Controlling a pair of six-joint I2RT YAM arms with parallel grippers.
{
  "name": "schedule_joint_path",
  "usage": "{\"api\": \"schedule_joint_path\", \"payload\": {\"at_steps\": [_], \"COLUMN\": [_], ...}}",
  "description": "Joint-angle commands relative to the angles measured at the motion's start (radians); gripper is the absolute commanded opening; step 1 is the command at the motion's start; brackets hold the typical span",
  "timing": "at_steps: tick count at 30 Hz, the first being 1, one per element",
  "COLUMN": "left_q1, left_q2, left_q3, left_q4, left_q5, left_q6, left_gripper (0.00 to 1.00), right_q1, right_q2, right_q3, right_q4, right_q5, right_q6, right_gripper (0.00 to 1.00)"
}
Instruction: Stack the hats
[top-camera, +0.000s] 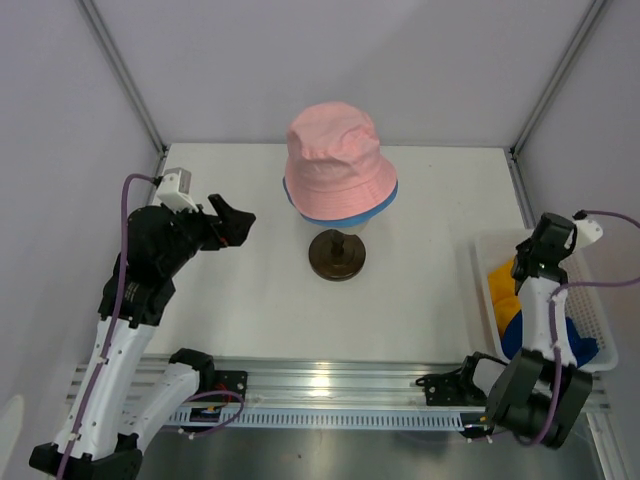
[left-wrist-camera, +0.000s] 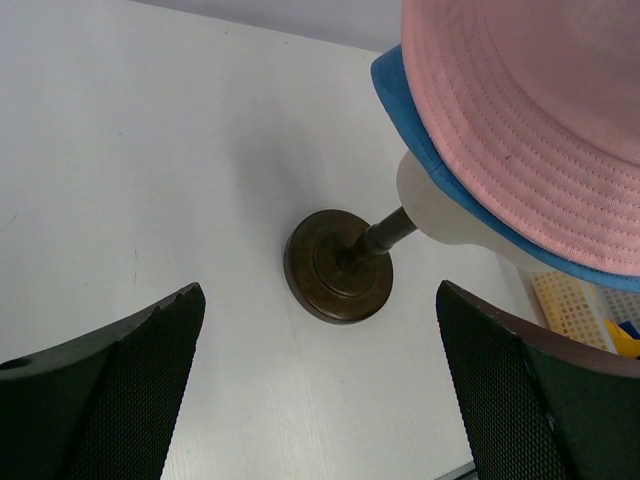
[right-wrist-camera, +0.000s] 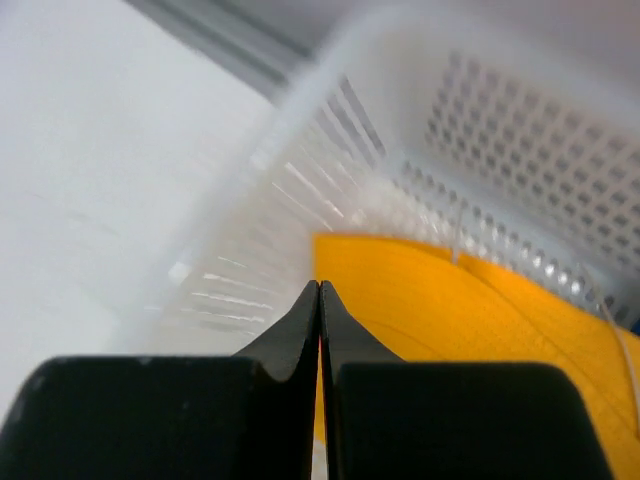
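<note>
The right gripper (right-wrist-camera: 320, 290) is above the white perforated plastic basket (right-wrist-camera: 480, 130) at the right edge of the table (top-camera: 250, 300). Its two black fingers are pressing flat together, with no gap showing between them. The soft yellow-orange fabric bucket hat (right-wrist-camera: 460, 320) is lying just beyond those tips, spreading ahead and off to the right along the basket wall. Its near edge is below the fingertips. That spot is what matters here: the tips are above the hat, but I cannot tell whether any cloth is actually nipped between them.

From above, the navy blue fabric hat (top-camera: 578, 345) is sitting in the same basket, nearer the arm's base and mostly hidden by the arm.

Across the table, the pink bucket hat (top-camera: 335, 160) is resting over the light blue bucket hat (left-wrist-camera: 400, 90), both on the cream egg-shaped head form (left-wrist-camera: 440, 210) above its dark brown round base (left-wrist-camera: 338, 265). Only the blue brim is peeking out.

The left gripper (top-camera: 235, 222) is hovering wide open and empty, pointing at the stand and well apart from the basket. So by my reading the right arm is far better placed for the yellow hat. The wrist view is blurring the basket's far side.
</note>
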Motion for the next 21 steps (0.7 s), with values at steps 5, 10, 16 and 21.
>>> {"api": "schedule_joint_path", "payload": {"at_steps": [5, 10, 16, 21], "left_q1": [0.028, 0.035, 0.038, 0.042], "left_q2": [0.002, -0.009, -0.022, -0.009], "left_q3": [-0.012, -0.015, -0.018, -0.015], "left_q4": [0.051, 0.055, 0.055, 0.05], "left_q5": [0.051, 0.063, 0.055, 0.054], "left_q6": [0.019, 0.016, 0.017, 0.022], "left_gripper": [1.0, 0.99, 1.0, 0.99], "right_q1": [-0.004, -0.004, -0.004, -0.004], "right_q2": [-0.294, -0.253, -0.119, -0.017], "right_q3": [0.182, 0.254, 0.159, 0.09], "right_q4": [-0.055, -0.115, -0.123, -0.045], "right_q5": [-0.068, -0.172, -0.08, -0.086], "right_q6": [-0.014, -0.097, -0.01, 0.006], "right_gripper": [0.0, 0.0, 0.73, 0.75]}}
